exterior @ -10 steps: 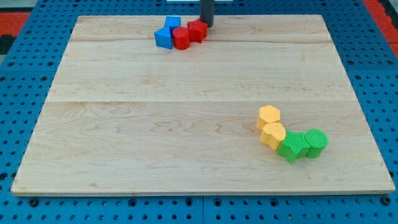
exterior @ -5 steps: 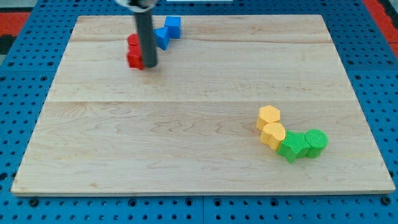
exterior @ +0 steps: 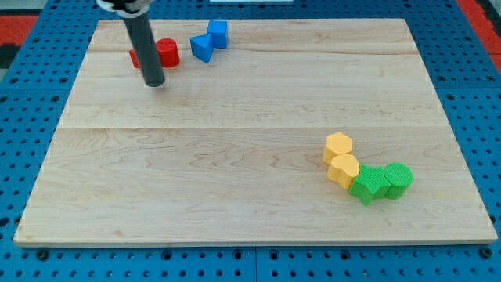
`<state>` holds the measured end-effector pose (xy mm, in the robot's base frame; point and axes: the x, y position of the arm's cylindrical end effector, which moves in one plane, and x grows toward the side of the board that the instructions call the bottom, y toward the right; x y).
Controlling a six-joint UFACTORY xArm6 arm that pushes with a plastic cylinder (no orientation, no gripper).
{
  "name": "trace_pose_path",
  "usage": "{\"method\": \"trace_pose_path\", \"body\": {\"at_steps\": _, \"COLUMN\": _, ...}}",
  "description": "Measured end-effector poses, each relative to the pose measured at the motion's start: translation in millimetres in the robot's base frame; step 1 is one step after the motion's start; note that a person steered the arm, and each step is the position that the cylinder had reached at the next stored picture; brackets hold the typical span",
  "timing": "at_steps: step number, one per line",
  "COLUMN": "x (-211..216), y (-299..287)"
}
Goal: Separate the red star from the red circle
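The red circle (exterior: pixel 167 52) lies near the view's top left of the wooden board (exterior: pixel 235 157). The red star (exterior: pixel 135 57) sits just left of it, mostly hidden behind my rod. The two red blocks look close together; the rod hides whether they touch. My tip (exterior: pixel 154 84) rests on the board just below the two red blocks, slightly nearer the star.
Two blue blocks (exterior: pixel 202 48) (exterior: pixel 218 33) sit right of the red circle, near the board's top edge. Two yellow blocks (exterior: pixel 339 146) (exterior: pixel 344 169) and two green blocks (exterior: pixel 366 185) (exterior: pixel 398 179) cluster at the view's lower right.
My tip swept from the top centre leftwards, carrying both red blocks left and away from the blue blocks. The blue blocks shifted slightly. The yellow and green blocks stayed put.
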<state>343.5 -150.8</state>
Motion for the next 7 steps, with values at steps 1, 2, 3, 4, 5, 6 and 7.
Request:
{"method": "trace_pose_path", "body": {"at_steps": 1, "x": -25, "y": -18}}
{"method": "trace_pose_path", "body": {"at_steps": 2, "x": -53, "y": -54}}
{"method": "trace_pose_path", "body": {"at_steps": 3, "x": -64, "y": -59}}
{"method": "trace_pose_path", "body": {"at_steps": 4, "x": -64, "y": -53}}
{"method": "trace_pose_path", "body": {"at_steps": 5, "x": -64, "y": -53}}
{"method": "trace_pose_path", "body": {"at_steps": 6, "x": -64, "y": -51}}
{"method": "trace_pose_path", "body": {"at_steps": 7, "x": -64, "y": -50}}
